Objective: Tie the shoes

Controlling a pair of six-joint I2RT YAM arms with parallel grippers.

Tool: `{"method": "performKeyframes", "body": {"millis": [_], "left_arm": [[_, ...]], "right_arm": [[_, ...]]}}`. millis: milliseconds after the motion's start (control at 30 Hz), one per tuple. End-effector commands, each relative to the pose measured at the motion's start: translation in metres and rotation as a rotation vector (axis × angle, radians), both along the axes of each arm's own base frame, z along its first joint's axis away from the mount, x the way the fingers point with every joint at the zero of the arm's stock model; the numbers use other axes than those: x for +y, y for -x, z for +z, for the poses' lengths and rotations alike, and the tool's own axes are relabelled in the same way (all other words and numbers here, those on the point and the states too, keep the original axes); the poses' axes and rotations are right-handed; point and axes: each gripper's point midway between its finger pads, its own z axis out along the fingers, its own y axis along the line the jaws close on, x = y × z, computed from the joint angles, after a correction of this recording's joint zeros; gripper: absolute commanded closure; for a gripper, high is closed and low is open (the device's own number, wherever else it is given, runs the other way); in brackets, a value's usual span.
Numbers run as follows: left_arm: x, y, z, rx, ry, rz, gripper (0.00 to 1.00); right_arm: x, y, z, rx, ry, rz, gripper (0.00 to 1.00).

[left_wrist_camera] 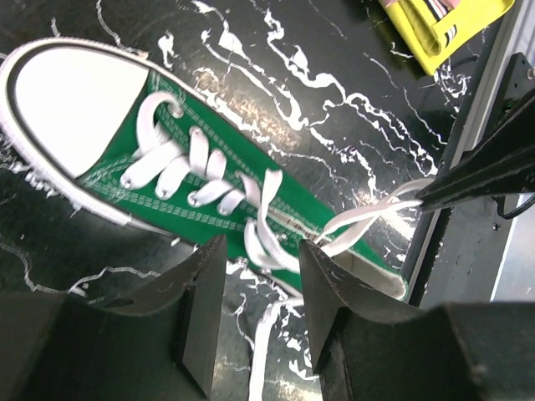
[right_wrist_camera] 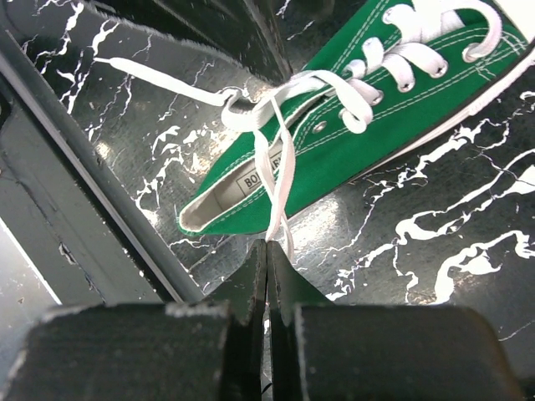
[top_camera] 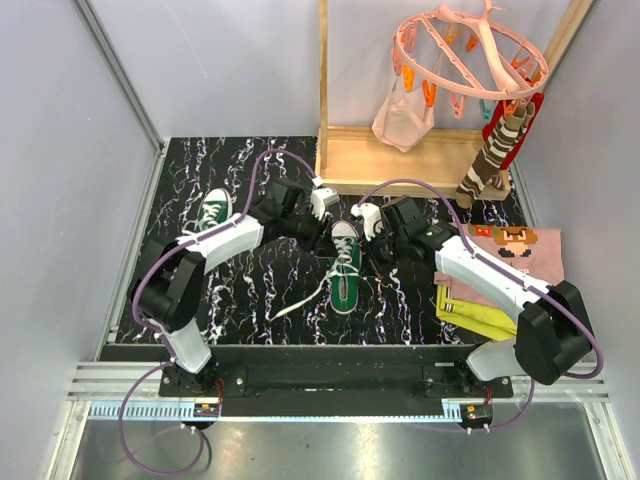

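One green sneaker (top_camera: 345, 265) lies in the middle of the black marble mat, its white toe cap pointing away from the arm bases. Its white laces (top_camera: 300, 298) trail loose toward the front left. A second green sneaker (top_camera: 213, 210) lies at the back left. My left gripper (left_wrist_camera: 261, 284) is open and hovers over the sneaker's side (left_wrist_camera: 226, 167). A loose lace (left_wrist_camera: 257, 342) lies on the mat between its fingers, untouched. My right gripper (right_wrist_camera: 267, 251) is shut on a lace (right_wrist_camera: 280, 180) and holds it taut from the sneaker's opening (right_wrist_camera: 334, 142).
A wooden rack (top_camera: 400, 160) stands at the back with a pink clip hanger (top_camera: 470, 50) and a striped sock (top_camera: 495, 150). A printed cloth (top_camera: 510, 250) and a yellow cloth (top_camera: 475, 315) lie to the right. A metal rail (top_camera: 300, 352) borders the front edge.
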Motion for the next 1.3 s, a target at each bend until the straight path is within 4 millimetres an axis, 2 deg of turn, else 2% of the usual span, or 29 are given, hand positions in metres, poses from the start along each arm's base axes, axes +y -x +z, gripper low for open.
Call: {"method": "performKeyframes", "body": {"millis": [0, 300, 433, 467, 533, 767, 867, 900, 1067, 1267], "left_arm": [[-0.02, -0.005, 0.017, -0.021, 0.064, -0.037, 0.57], [-0.024, -0.011, 0.007, -0.008, 0.04, -0.036, 0.62], [-0.024, -0.012, 0.007, -0.011, 0.032, -0.033, 0.69], [-0.023, -0.012, 0.005, -0.005, 0.028, -0.031, 0.74], [-0.023, -0.013, 0.004, -0.005, 0.023, -0.031, 0.78], [-0.023, -0.01, -0.001, 0.02, 0.014, -0.05, 0.75], [-0.022, -0.009, -0.001, 0.025, 0.007, -0.047, 0.8], [-0.022, -0.008, -0.001, 0.028, 0.009, -0.048, 0.86], [-0.023, -0.008, 0.013, -0.012, 0.043, -0.057, 1.0], [-0.024, -0.006, 0.026, -0.024, 0.075, -0.052, 1.0]], "right_arm": [[-0.002, -0.005, 0.011, -0.029, -0.007, -0.032, 1.0], [-0.001, -0.007, 0.009, -0.029, -0.005, -0.029, 1.0], [-0.002, -0.007, 0.01, -0.034, -0.002, -0.03, 1.0], [-0.003, -0.007, 0.009, -0.034, 0.002, -0.031, 1.0], [-0.003, -0.008, 0.009, -0.036, 0.002, -0.032, 1.0], [-0.003, -0.012, 0.008, -0.046, 0.011, -0.04, 1.0], [-0.003, -0.014, 0.008, -0.047, 0.017, -0.043, 1.0], [-0.003, -0.014, 0.008, -0.049, 0.016, -0.043, 1.0], [0.0, -0.018, 0.01, -0.05, 0.014, -0.04, 1.0], [0.006, -0.023, 0.009, -0.036, 0.01, -0.037, 1.0]]}}
